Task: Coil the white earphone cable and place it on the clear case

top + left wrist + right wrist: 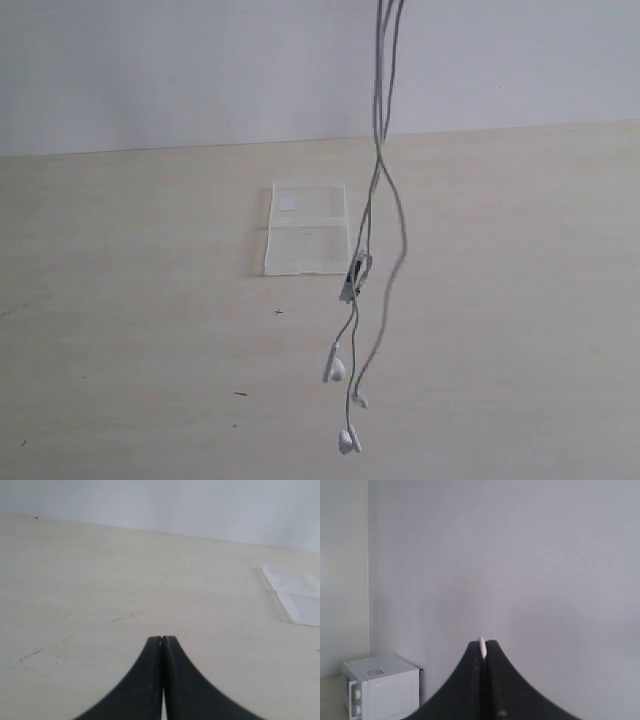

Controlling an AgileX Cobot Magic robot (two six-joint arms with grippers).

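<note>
The white earphone cable (381, 150) hangs in several strands from above the top edge of the exterior view. Its inline remote (353, 276) and two earbuds (334, 365) dangle just over the table. My right gripper (483, 644) is shut on a white bit of the cable (481, 647), raised high and facing a wall. The clear case (305, 229) lies flat on the table behind the hanging strands; it also shows as the clear case (296, 594) in the left wrist view. My left gripper (162, 639) is shut with nothing in it, low over bare table left of the case.
The pale wooden table (130, 300) meets a white wall at the back. A small white box-like appliance (380, 686) stands by the wall in the right wrist view.
</note>
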